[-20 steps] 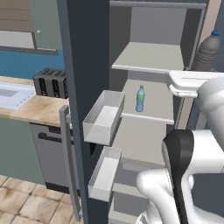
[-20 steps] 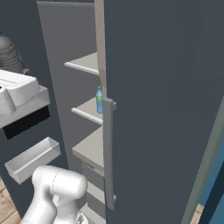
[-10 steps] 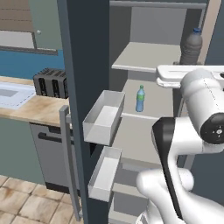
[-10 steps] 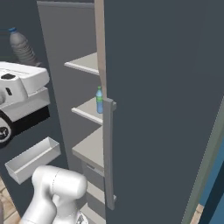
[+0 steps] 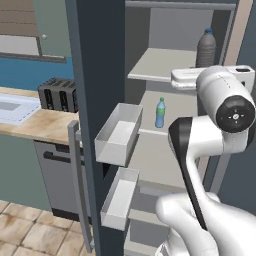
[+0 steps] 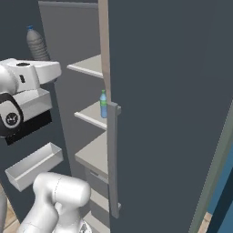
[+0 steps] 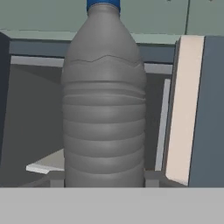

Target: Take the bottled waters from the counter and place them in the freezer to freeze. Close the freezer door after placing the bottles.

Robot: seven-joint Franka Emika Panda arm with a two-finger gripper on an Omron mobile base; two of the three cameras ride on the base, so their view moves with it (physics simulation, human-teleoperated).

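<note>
My gripper (image 5: 205, 69) is shut on the smoky grey bottled water (image 5: 206, 47), holding it upright by its lower part in front of the freezer's upper shelf (image 5: 159, 65). That bottle (image 7: 104, 96) looms close in the hand view and also shows at the top left of the right base view (image 6: 37, 43). The small clear blue bottled water (image 5: 160, 112) stands on the middle shelf (image 6: 103, 103). The freezer door (image 5: 97, 85) is swung open, its white bins (image 5: 118, 135) facing the shelves. The counter (image 5: 37, 124) lies to the left.
A dark toaster (image 5: 57, 94) sits on the counter, with a white sink (image 5: 12, 109) further left. The fridge's other door (image 6: 168, 113), with a long grey handle (image 6: 112, 159), is closed on the right. My own white arm (image 5: 210, 145) stands in front of the lower shelves.
The arm has swung the grey bottle from the right side inward and upward, so it now stands at the freezer's upper shelf. The blue bottle and the door have not moved.
</note>
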